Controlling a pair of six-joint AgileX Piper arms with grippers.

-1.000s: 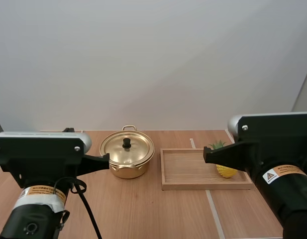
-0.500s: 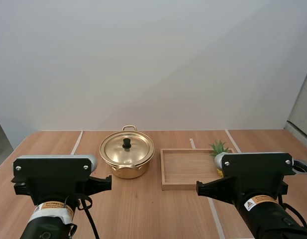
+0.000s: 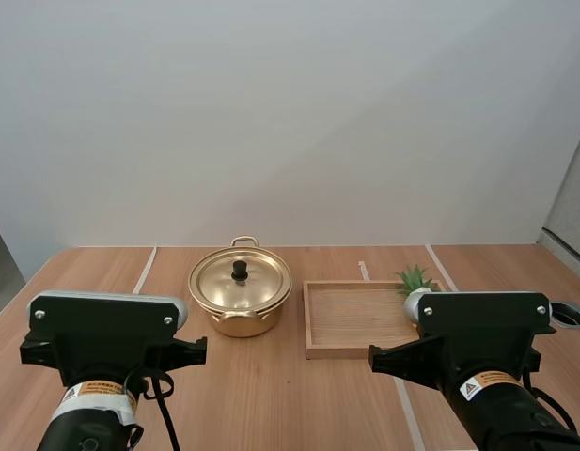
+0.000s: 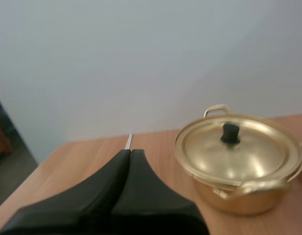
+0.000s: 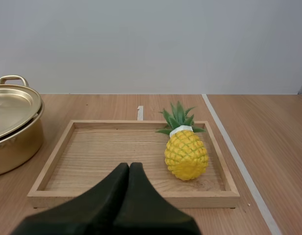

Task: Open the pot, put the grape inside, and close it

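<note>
Starting nearest, at the left gripper (image 4: 130,152): pressed together into one dark wedge, nothing pinched between the fingers, hovering over bare table (image 3: 271,395) and aimed just to the left of the pot (image 4: 239,164). Same story at the right gripper (image 5: 129,166): closed flat, holding nothing, poised in front of the near rim of the wooden tray (image 5: 106,154). From the high view, both low at the near edge of the table, the left one roughly in line with the pot's left side, the right one in front of the tray's right end. Moving out past the fingertips now: on the left, the golden pot standing upright on the wood, lid (image 3: 241,282) seated square on top with its black knob (image 3: 240,271) dead centre, one loop handle at the far side and another at the near side. Just beside it to the right, parted from it by a narrow strip of table, the tray lying flat. Inside the tray, toward its right end: a yellow pineapple (image 5: 186,155) with a green crown showing against the far rim, apart from both grippers and outside the closed pot. Farther back, pale tape lines (image 3: 147,268) running away across the tabletop toward its far edge.
</note>
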